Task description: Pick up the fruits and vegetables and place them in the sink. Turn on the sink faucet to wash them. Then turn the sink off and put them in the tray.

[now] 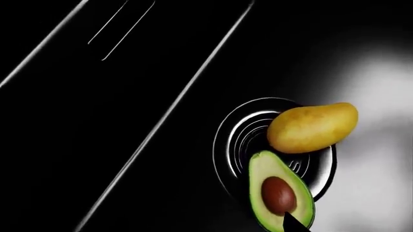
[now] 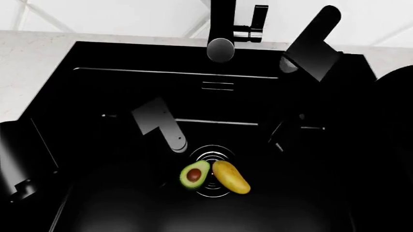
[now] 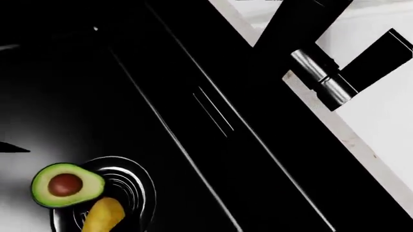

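1. Head view: the halved avocado [image 2: 194, 175] lies cut face up, just below centre of the frame, on the floor of the sink [image 2: 116, 96]; the yellow fruit [image 2: 231, 177] lies right beside it, touching or nearly so; both sit over the ringed drain [image 2: 213, 155].
2. The faucet [image 2: 223, 29] stands at the top centre, its silvery round end facing the camera; the side lever handle [image 2: 260, 19] sits just to its right.
3. The left arm [image 2: 160, 124] reaches in from the centre left, its pale link ending just above and left of the avocado; its fingers are lost against the black basin, so whether they are apart or together cannot be told.
4. The right arm [image 2: 310, 41] comes down from the upper right; its gripper region is dark, and the finger state cannot be told either.
5. Left wrist view: avocado at the bottom right, a thin dark tip overlapping its lower edge; the yellow fruit rests across the drain rim above it.
6. Right wrist view: both fruits at the lower left, the faucet at the upper right.
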Available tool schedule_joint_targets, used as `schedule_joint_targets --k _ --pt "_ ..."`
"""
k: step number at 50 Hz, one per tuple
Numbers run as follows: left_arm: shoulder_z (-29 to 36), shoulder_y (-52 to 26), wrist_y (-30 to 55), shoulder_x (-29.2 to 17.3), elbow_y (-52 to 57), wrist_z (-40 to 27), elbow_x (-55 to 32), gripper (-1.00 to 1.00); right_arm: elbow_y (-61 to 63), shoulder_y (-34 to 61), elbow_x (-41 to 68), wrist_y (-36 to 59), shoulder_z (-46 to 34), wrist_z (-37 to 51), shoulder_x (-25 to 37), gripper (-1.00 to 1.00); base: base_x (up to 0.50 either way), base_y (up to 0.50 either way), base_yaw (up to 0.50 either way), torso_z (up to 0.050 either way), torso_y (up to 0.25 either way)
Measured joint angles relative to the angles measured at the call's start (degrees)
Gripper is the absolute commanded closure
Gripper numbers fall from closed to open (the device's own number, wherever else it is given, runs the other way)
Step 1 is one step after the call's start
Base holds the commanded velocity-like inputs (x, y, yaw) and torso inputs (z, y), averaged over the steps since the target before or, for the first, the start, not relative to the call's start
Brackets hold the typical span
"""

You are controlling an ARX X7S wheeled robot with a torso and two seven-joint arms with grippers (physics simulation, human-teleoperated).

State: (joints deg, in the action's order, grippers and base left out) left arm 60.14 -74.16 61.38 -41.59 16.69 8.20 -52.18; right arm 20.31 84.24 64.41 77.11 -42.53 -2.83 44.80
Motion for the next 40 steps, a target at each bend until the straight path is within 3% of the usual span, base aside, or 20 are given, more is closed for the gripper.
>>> schedule_joint_targets --k 40 --pt "-0.1 0.6 -1.2 -0.6 0.7 -0.6 0.1 -1.00 -4.7 -13.6 -6.7 -9.2 -11.8 -4.6 -5.6 -1.00 0.00 0.00 0.00 0.000 0.000"
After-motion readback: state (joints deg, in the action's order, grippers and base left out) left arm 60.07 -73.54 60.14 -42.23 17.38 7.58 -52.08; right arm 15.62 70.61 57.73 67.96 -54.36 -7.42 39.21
